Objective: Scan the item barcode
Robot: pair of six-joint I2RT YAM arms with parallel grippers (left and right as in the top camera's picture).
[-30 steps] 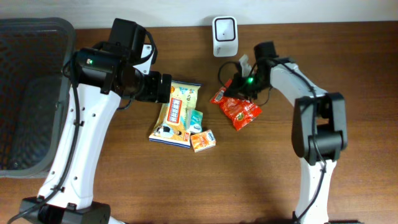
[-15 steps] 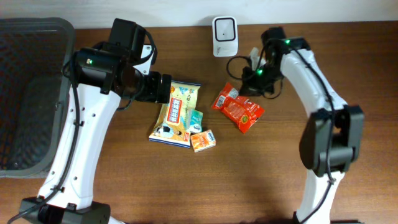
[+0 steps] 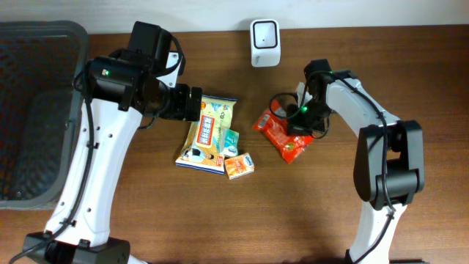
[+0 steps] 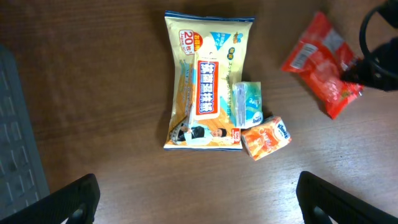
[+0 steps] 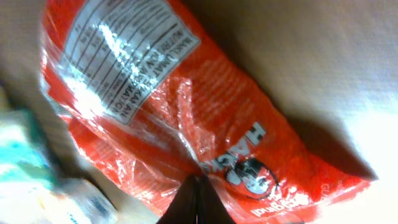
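Your wooden table [image 3: 220, 220] holds a yellow pack [image 3: 209, 128] under your left gripper [image 4: 199, 202], spread wide. The red snack packet [image 3: 282, 132] lies flat near the scanner [image 3: 264, 42]. Your right gripper [image 5: 198, 194] is closed, tips on it, and may merely shove the slippery film away.

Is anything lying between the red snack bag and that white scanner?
Nothing resting on the table: bare wood separates the red snack bag and the white scanner. Only the right arm's own black cable loops near the bag.
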